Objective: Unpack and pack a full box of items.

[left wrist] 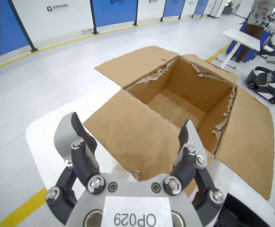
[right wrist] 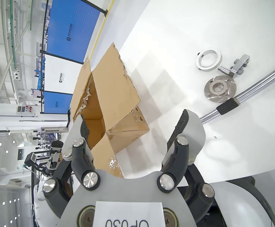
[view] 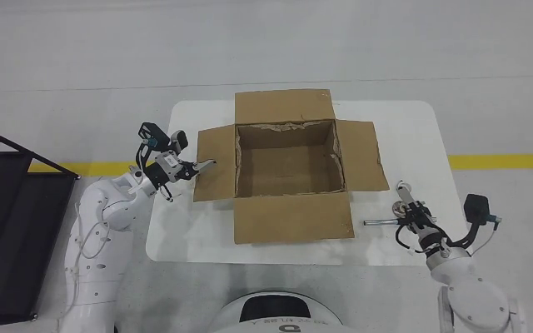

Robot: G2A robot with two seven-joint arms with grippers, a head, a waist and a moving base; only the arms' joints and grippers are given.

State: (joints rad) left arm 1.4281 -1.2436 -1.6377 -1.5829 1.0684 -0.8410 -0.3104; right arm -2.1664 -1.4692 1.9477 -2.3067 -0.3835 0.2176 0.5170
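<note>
Lying near box (view: pixel 290 218): rod (right wrist: pixel 253 87), ring (right wrist: pixel 208 67), disc (right wrist: pixel 227 92).

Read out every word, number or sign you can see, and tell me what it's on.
"OP029", upside down: left tag, on the left gripper.
"OP030", upside down, partly cut off: right tag, on the right gripper.
"JOYSON": wall panel.
Too small to read: the marks on the box side.
</note>
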